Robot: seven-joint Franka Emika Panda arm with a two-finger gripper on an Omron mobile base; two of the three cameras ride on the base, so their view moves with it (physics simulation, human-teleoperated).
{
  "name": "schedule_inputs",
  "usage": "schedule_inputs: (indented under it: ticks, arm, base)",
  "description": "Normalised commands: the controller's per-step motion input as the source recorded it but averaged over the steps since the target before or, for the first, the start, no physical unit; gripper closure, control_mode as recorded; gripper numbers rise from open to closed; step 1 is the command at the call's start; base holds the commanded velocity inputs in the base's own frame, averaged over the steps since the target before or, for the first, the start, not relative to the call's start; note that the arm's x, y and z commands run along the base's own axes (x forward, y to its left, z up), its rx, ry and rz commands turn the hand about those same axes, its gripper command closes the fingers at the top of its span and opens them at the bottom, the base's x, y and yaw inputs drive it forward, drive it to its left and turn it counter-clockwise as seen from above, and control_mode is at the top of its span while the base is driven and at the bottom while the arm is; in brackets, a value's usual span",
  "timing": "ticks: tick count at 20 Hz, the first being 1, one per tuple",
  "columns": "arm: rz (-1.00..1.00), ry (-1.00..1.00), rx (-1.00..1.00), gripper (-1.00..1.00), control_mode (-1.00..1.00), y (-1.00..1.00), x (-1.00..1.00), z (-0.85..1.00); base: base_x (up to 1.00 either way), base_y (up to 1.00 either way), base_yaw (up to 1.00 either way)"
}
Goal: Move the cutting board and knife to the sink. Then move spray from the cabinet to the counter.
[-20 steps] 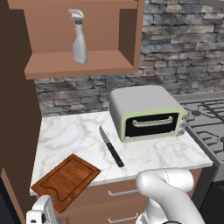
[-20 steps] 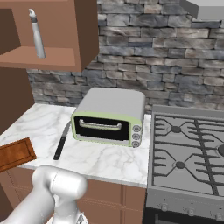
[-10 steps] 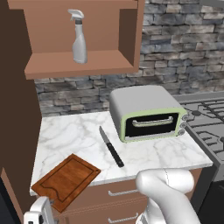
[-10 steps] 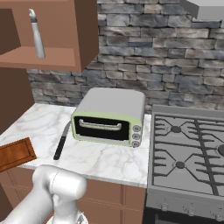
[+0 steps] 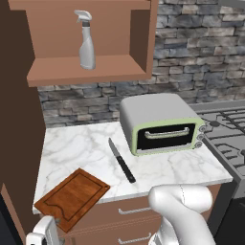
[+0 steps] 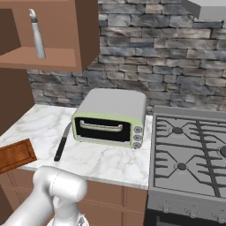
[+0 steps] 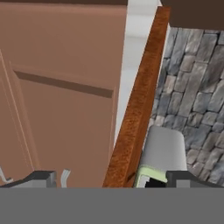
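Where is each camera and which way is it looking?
Left base view: behind the arm's left, looking down at the counter, board and knife; white arm at lower right.
Right base view: behind the arm's right, facing the same counter and toaster oven; arm at lower left.
Hand view: on the hand, low beside the board's edge; open finger tips at the bottom.
Both base views share the spray.

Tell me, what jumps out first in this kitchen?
The boxy silver toaster oven with a pale green front sits at the right end of the white marble counter. Left of it lies the black-handled silver knife, and the reddish-brown wooden cutting board overhangs the counter's front edge. A translucent grey-white spray bottle stands on the cabinet shelf above.
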Motion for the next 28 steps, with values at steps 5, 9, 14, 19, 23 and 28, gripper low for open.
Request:
schedule_inputs:
  ticks: [5,9,14,19,23,28]
  arm:
    - [-0.04,-0.01,0.0,-1.0,-1.0,-0.02,0.09,0.0]
    - [-0.02,0.0,0.0,-1.0,-1.0,-0.01,0.16,0.0]
    - [0.0,0.0,0.0,-1.0,-1.0,-0.06,0.13,0.0]
    - [0.0,0.0,0.0,-1.0,-1.0,-0.07,0.07,-0.03]
    - [0.0,0.0,0.0,-1.0,-1.0,-0.01,0.07,-0.06]
    - [0.0,0.0,0.0,-1.0,-1.0,-0.02,0.06,-0.02]
  base:
    - [0.0,0.0,0.0]
    - [0.0,0.0,0.0]
    - [0.0,0.0,0.0]
    - [0.0,0.0,0.0]
    - [0.0,0.0,0.0]
    - [0.0,0.0,0.0]
